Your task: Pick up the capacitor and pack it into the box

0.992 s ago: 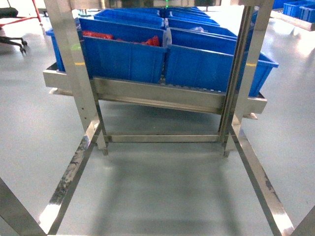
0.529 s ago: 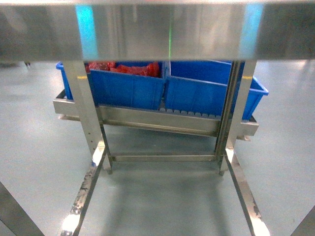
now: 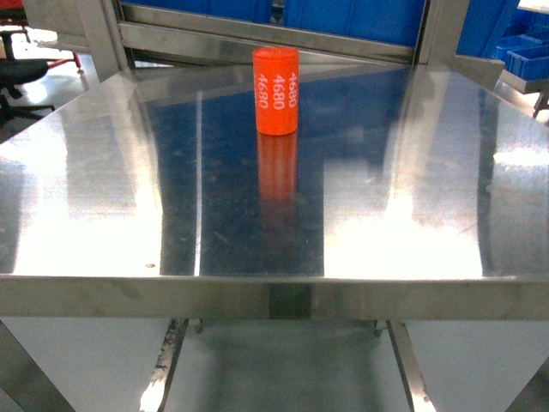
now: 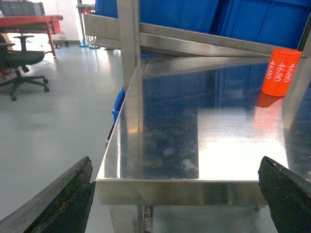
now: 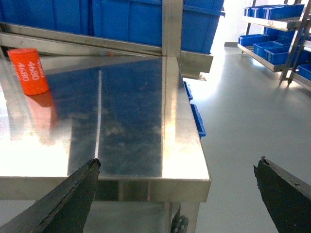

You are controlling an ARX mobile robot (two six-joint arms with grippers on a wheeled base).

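Observation:
The capacitor (image 3: 275,90) is an orange cylinder printed "4680", standing upright on the far middle of a steel table (image 3: 274,296). In the left wrist view the capacitor (image 4: 281,72) is at the far right. In the right wrist view the capacitor (image 5: 29,70) is at the far left. My left gripper (image 4: 176,159) is open and empty, held off the table's near left edge. My right gripper (image 5: 180,160) is open and empty by the near right corner. Neither gripper shows in the head view. The box is out of view.
Large blue crates (image 3: 360,17) sit on a steel rack behind the table. Steel uprights (image 4: 129,43) (image 5: 172,26) rise at the table's back corners. An office chair (image 4: 22,60) and a red bench (image 4: 29,22) stand far left. Shelves of blue bins (image 5: 277,29) are far right.
The head view has risen from below the table's edge to above it. The lower rack of crates has dropped out of sight; the tabletop and orange capacitor have come into view.

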